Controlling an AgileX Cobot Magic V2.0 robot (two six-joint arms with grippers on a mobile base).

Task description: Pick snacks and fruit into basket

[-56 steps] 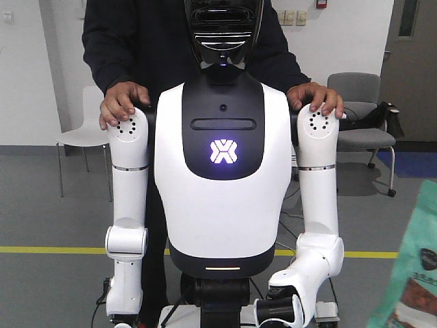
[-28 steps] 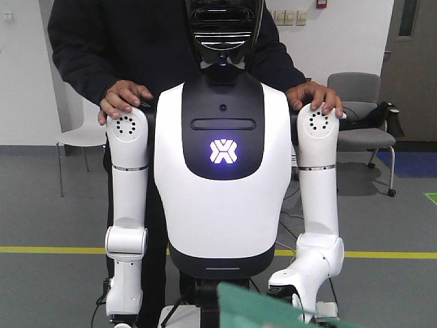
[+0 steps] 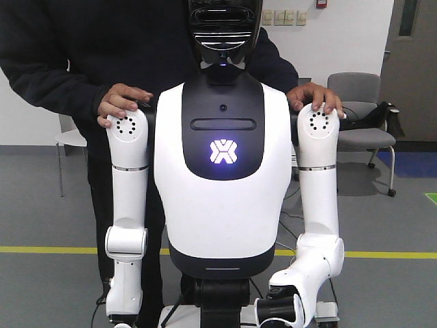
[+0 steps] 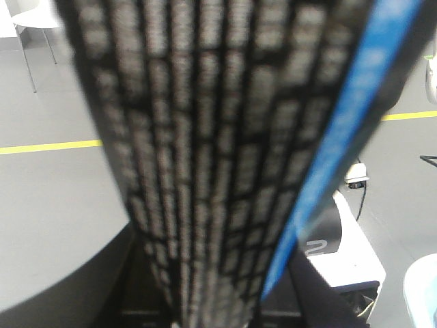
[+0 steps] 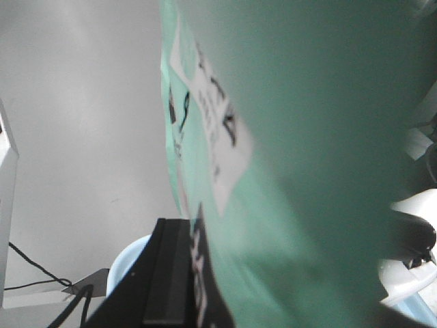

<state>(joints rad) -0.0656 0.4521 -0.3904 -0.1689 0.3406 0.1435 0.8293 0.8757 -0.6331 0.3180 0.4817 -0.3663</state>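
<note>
In the right wrist view a teal snack pouch (image 5: 300,137) with a white label and black print fills most of the frame. My right gripper (image 5: 205,287) is shut on its lower part; one black finger (image 5: 167,273) presses its left face. In the left wrist view a blurred black-and-grey woven band with a blue edge (image 4: 205,137) runs up from between the dark fingers of my left gripper (image 4: 212,301), which is shut on it. No fruit is in view. No gripper shows in the front view.
A white humanoid robot (image 3: 222,178) stands in front, with a person in dark clothes (image 3: 61,61) behind it, hands on its shoulders. A pale blue round rim (image 5: 130,263) lies below my right gripper and also shows in the left wrist view (image 4: 423,287). Grey floor, yellow line (image 4: 48,146).
The teal pouch was at the right edge of the front view, then at its bottom middle; now it is out of that view. The person has leaned to the left.
</note>
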